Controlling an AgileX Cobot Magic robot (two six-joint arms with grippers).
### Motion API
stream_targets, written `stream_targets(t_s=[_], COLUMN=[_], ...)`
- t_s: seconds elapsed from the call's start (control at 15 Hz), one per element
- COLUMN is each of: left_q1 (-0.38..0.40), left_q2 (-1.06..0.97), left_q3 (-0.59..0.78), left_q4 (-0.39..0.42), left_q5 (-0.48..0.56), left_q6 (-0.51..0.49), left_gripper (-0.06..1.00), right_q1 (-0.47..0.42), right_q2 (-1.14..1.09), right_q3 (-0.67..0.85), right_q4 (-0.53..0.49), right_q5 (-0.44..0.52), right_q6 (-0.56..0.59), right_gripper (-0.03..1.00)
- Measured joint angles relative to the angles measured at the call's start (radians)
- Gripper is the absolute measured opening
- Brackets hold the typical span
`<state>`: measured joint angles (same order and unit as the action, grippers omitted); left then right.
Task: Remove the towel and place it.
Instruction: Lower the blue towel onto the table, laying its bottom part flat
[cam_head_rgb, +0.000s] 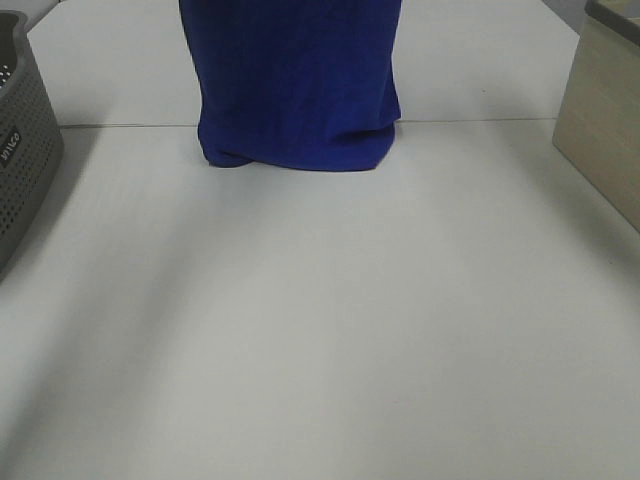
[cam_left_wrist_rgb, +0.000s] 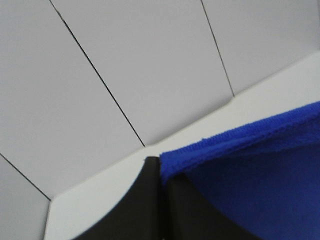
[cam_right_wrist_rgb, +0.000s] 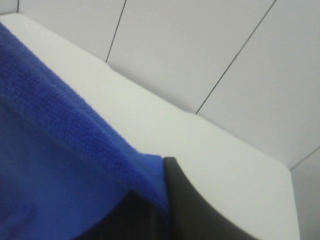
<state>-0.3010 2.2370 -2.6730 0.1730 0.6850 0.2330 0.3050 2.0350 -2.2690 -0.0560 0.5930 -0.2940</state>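
The towel (cam_head_rgb: 295, 80), deep blue and plush, hangs down from above the top of the exterior high view, and its bunched lower end hangs free above the white table (cam_head_rgb: 320, 330) at the back centre. Neither gripper shows in that view. In the left wrist view my left gripper (cam_left_wrist_rgb: 160, 162) is shut on the towel (cam_left_wrist_rgb: 260, 170), its black fingers pinching the stitched top edge at a corner. In the right wrist view my right gripper (cam_right_wrist_rgb: 161, 170) is shut on the towel (cam_right_wrist_rgb: 60, 165) at the other corner. Both wrist cameras look up at a white panelled wall.
A grey perforated basket (cam_head_rgb: 20, 150) stands at the table's left edge. A beige wooden box (cam_head_rgb: 605, 120) stands at the right edge. A seam runs across the table just behind the towel's lower end.
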Motion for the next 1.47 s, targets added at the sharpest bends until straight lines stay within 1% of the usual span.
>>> stream_targets(t_s=[0.07, 0.13, 0.2, 0.33, 0.4, 0.47, 0.6, 0.73, 0.87, 1.07, 1.2, 1.33, 1.4, 1.47], left_q1=[-0.002, -0.004, -0.004, -0.005, -0.005, -0.005, -0.005, -0.005, -0.005, -0.005, -0.005, -0.005, -0.006, -0.007], left_q2=[-0.038, -0.069, -0.087, -0.147, -0.167, -0.186, -0.216, -0.285, -0.375, -0.524, -0.598, -0.686, -0.759, -0.789], left_q3=[0.000, 0.000, -0.001, -0.001, 0.000, 0.014, 0.054, 0.206, 0.362, 0.551, 0.638, 0.749, 0.868, 0.946], left_q4=[-0.062, -0.104, -0.119, -0.152, -0.161, -0.164, -0.163, -0.162, -0.173, -0.206, -0.214, -0.250, -0.289, -0.304], left_q5=[0.121, 0.219, 0.261, 0.456, 0.506, 0.521, 0.529, 0.529, 0.529, 0.528, 0.528, 0.524, 0.520, 0.520], left_q6=[0.026, 0.049, 0.053, 0.062, 0.053, 0.031, 0.002, -0.018, -0.019, -0.016, -0.015, -0.015, -0.015, -0.014], left_gripper=[0.00, 0.00, 0.00, 0.00, 0.00, 0.00, 0.00, 0.00, 0.00, 0.00, 0.00, 0.00, 0.00, 0.00], right_q1=[0.001, 0.002, 0.002, 0.002, 0.002, 0.003, 0.005, 0.005, 0.005, 0.007, 0.011, 0.011, 0.011, 0.011], right_q2=[-0.042, -0.088, -0.109, -0.172, -0.190, -0.197, -0.197, -0.198, -0.221, -0.325, -0.382, -0.456, -0.531, -0.564], right_q3=[0.000, 0.000, 0.000, 0.000, -0.001, -0.005, -0.007, -0.006, 0.047, 0.212, 0.288, 0.381, 0.503, 0.570], right_q4=[0.026, 0.056, 0.075, 0.157, 0.196, 0.225, 0.251, 0.277, 0.292, 0.351, 0.383, 0.408, 0.421, 0.431], right_q5=[0.120, 0.212, 0.260, 0.419, 0.505, 0.570, 0.603, 0.609, 0.612, 0.612, 0.612, 0.610, 0.607, 0.606], right_q6=[0.000, 0.000, 0.000, 0.000, 0.000, 0.000, 0.001, 0.038, 0.052, 0.069, 0.069, 0.070, 0.071, 0.071], right_gripper=[0.02, 0.02, 0.02, 0.02, 0.02, 0.02, 0.02, 0.02, 0.02, 0.02, 0.02, 0.02, 0.02, 0.02])
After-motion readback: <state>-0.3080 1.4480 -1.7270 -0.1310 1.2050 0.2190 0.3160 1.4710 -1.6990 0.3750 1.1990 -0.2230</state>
